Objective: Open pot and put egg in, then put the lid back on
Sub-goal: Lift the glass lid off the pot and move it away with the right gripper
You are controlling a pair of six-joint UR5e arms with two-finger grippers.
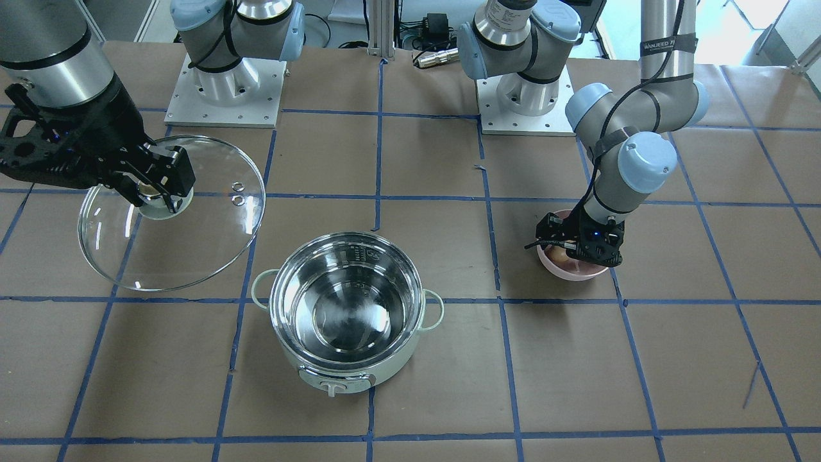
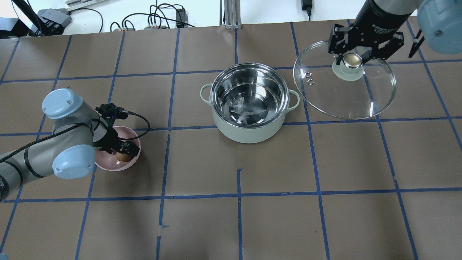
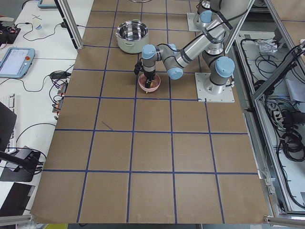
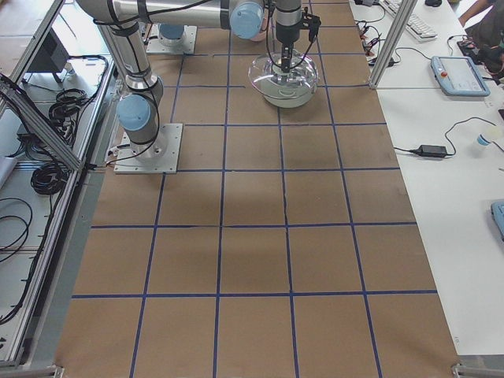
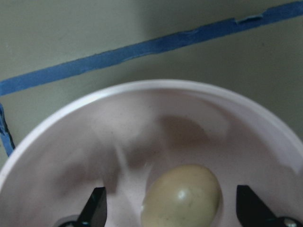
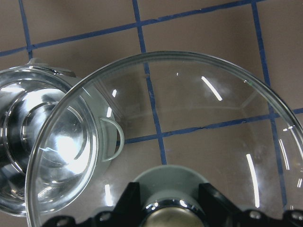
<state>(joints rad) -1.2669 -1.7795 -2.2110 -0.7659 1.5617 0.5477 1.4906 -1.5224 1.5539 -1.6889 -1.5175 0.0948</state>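
Note:
The mint-green pot [image 2: 249,131] stands uncovered at mid table, its steel inside empty; it also shows in the front view [image 1: 340,375]. My right gripper [image 2: 352,59] is shut on the beige-gold knob [image 2: 353,60] of the glass lid [image 2: 353,97] and holds the lid up beside the pot, on my right. The lid also shows in the right wrist view [image 6: 199,109]. The tan egg [image 5: 182,196] lies in a pink bowl [image 5: 142,109]. My left gripper [image 5: 173,210] is open, down in the bowl, with one finger on each side of the egg [image 2: 123,157].
The pink bowl [image 2: 108,164] stands on my left, about two tape squares from the pot. Brown paper with blue tape lines covers the table. The arm bases [image 1: 221,90] stand at the table's back edge.

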